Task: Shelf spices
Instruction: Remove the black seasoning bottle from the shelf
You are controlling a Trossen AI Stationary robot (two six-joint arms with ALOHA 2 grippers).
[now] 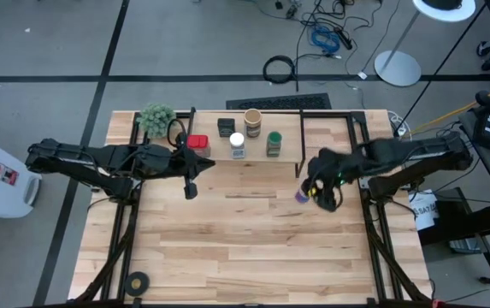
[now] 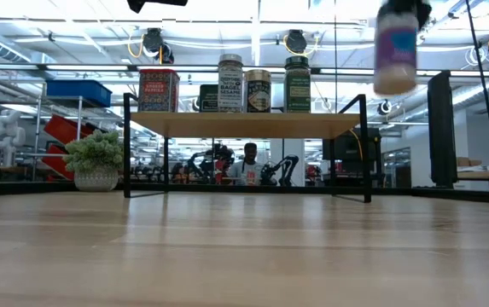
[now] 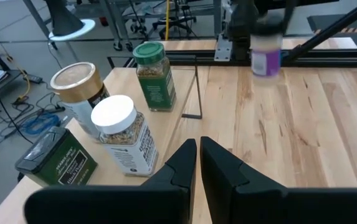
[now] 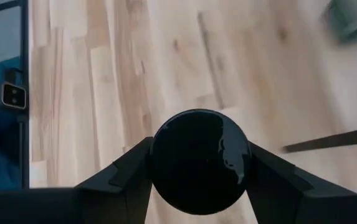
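The shelf [image 2: 244, 124], a light board on thin black legs, stands at the table's far middle. On its top stand a red tin [image 2: 159, 89], a dark square tin [image 2: 207, 98], a white-lidded jar [image 2: 230, 83], a tan cylinder [image 2: 258, 89] and a green-lidded jar [image 2: 297, 83]. My right gripper [image 1: 317, 190] holds a dark-lidded jar with a purple label [image 2: 395, 51], high above the table, right of the shelf. My left gripper [image 1: 190, 184] is shut and empty, near the shelf's left end, in front of the red tin [image 1: 197, 142]. My right gripper pinches the jar's round dark lid [image 4: 198, 158] between its two fingers, one on each side. The fingers come from above, pointing down. The jar hangs upright below them [image 3: 265, 55], lifted clear of the table.
A fuzzy green plant ball [image 1: 156, 117] sits at the shelf's far left. A black tape roll [image 1: 136, 280] lies at the near left corner. The shelf's black leg [image 1: 299, 145] stands close to my right gripper. Bare tabletop [image 1: 253, 239] fills the near half.
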